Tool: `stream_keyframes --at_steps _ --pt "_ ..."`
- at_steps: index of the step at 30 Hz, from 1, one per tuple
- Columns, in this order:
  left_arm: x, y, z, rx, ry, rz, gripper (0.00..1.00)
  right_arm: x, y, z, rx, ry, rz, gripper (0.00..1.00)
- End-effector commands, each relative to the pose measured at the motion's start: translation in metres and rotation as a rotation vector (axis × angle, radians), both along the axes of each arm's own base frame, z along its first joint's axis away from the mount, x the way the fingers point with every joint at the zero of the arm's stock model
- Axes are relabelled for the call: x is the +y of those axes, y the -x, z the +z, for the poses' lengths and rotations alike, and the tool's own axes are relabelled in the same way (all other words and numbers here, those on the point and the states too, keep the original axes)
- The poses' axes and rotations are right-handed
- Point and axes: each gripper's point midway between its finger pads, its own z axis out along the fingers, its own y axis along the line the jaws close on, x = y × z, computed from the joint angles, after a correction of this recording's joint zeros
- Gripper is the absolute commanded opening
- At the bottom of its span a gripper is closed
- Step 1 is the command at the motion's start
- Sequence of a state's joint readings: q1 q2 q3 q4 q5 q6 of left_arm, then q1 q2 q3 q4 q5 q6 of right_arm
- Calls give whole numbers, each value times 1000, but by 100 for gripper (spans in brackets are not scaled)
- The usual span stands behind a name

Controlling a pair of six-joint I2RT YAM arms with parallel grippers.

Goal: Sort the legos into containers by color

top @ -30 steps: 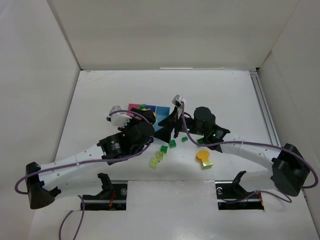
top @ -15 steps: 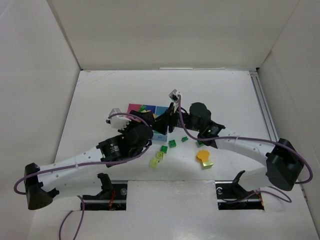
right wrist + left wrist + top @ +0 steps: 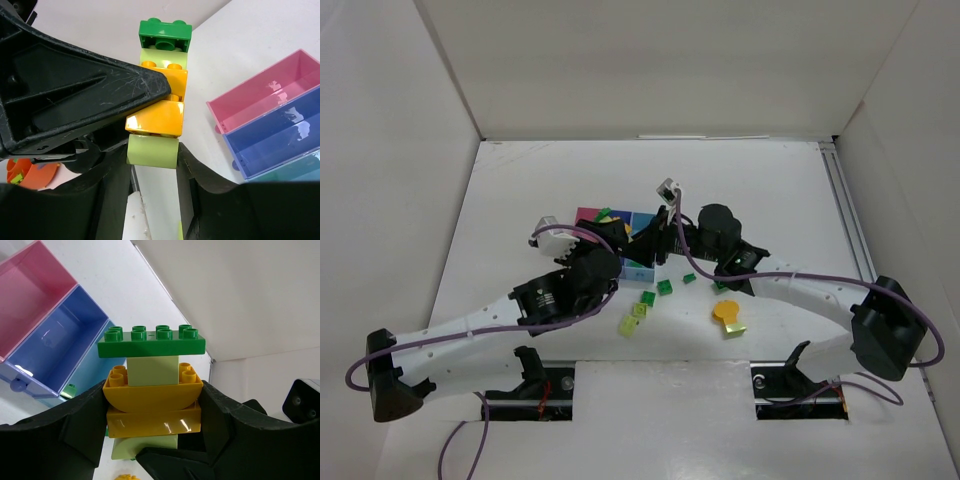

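**Top view, left to right.** The left arm point(image 3: 470, 325) runs from the lower left corner up toward the centre of the table point(image 3: 770, 190).

**Left gripper.** The left gripper point(image 3: 152, 407) is pinching a stack of legos point(image 3: 151, 371). Both fingers press on the two orange-yellow bricks in the middle of the stack.

**Stack.**
- Order from the top: dark green plate, pale lime brick, curved orange-yellow brick, plain orange-yellow brick, pale lime brick.
- It is held off the table.
- In the top view it sits just above and left of centre, over the containers point(image 3: 620, 218).

**Containers.** Three bins joined in a row, seen at the right edge of the right wrist view:
- pink bin point(image 3: 260, 92)
- purple-blue bin point(image 3: 280, 137)
- light blue bin point(image 3: 295, 171), only partly in frame

**Right gripper.** The right gripper point(image 3: 152, 172) meets the same stack from the opposite end. Its fingers lie against both sides of the lowest pale lime brick and appear to pinch it. The right arm point(image 3: 810, 295) reaches in from the lower right corner.

**Loose legos, below centre of the top view.**
- Dark green bricks point(image 3: 664, 288) and lime bricks point(image 3: 627, 325) lie on the table near one another, just below the two grippers.
- Further right, a yellow disc point(image 3: 725, 311) rests on the table.
- A lime brick point(image 3: 735, 328) lies just beside the disc, at its lower right.
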State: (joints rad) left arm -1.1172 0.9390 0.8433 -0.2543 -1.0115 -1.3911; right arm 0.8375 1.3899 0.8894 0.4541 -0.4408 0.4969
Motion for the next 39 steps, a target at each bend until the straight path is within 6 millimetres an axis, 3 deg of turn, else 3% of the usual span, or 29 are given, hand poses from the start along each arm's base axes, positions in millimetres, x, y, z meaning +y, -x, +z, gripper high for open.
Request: stream_keyframes --at_steps 1,3,5,13,18,20,22,23,25,27,28,30,31,34,39 --pt "4 -2 8 -30 31 30 35 8 6 40 -78 -91 44 14" --pt "7 -2 8 -31 20 42 35 6 9 43 -90 -89 56 9" --pt "14 -4 11 -42 23 79 35 2 14 30 -71 -55 65 5" --pt "43 -7 10 -24 -28 190 34 -28 38 -6 -48 49 70 5" --pt "58 -5 3 -26 -30 225 34 -29 33 -15 -59 82 49 5" --pt "64 -4 1 -18 -41 236 34 -22 19 -7 -94 89 22 5" --pt "71 -1 1 -11 -53 249 34 -11 3 -23 -96 140 6 5" --pt "73 0 -2 -4 -63 252 34 -3 -5 -14 -115 136 6 7" --pt "74 3 -2 15 -70 234 34 9 -25 -38 -104 199 -24 12" --pt "75 3 -3 23 -67 234 34 23 -41 -34 -126 208 -30 15" --pt "75 3 -7 27 -76 234 34 31 -51 -55 -110 246 -37 15" --pt "73 4 -11 43 -79 218 34 41 -68 -55 -126 253 -71 15" --pt "72 5 -12 49 -77 211 34 44 -74 -74 -109 293 -74 15" --pt "73 6 -12 56 -83 200 34 50 -82 -85 -108 319 -78 18" --pt "70 7 -15 70 -86 182 34 41 -99 -107 -122 399 -159 28"
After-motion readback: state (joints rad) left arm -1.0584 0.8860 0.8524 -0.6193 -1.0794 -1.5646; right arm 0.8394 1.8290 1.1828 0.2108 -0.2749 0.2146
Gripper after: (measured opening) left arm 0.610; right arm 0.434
